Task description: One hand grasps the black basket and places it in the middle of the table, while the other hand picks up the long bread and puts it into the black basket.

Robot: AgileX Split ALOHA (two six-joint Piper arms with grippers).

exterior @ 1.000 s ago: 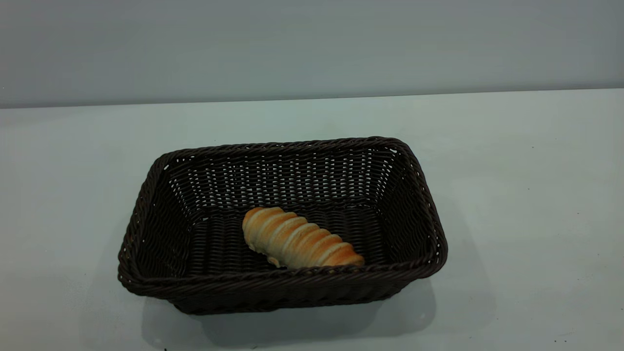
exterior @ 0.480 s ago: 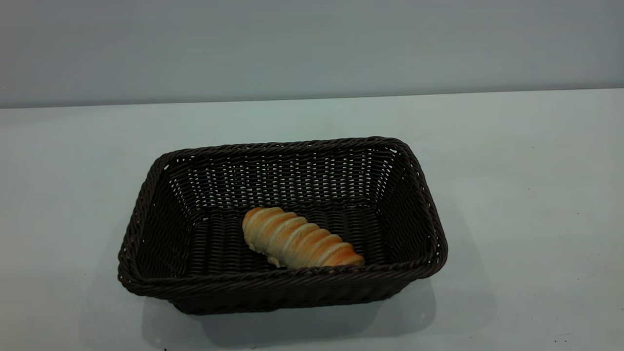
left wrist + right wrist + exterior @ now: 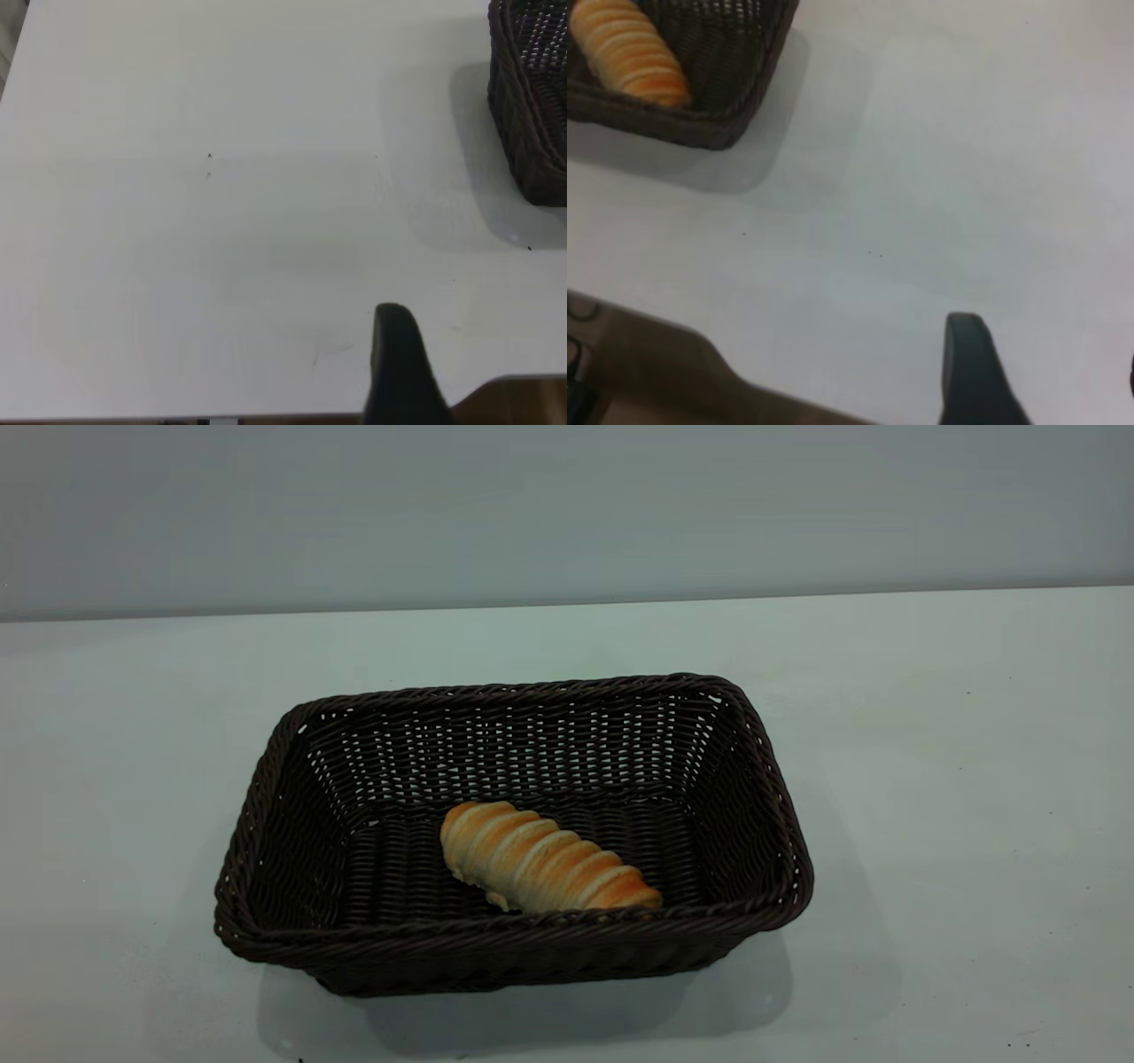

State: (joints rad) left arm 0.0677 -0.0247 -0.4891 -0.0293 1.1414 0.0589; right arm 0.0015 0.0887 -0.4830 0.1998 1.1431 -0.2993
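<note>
Resting near the centre of the exterior frame, the black basket (image 3: 514, 837) is shown on the table (image 3: 930, 779). The long bread (image 3: 545, 859) is seen lying diagonally on the basket floor, close to the near wall. Neither arm is visible in the exterior frame. One dark fingertip (image 3: 403, 363) of the left gripper and one fingertip (image 3: 974, 372) of the right gripper are shown over bare tabletop, apart from the basket; their opening cannot be told.
</note>
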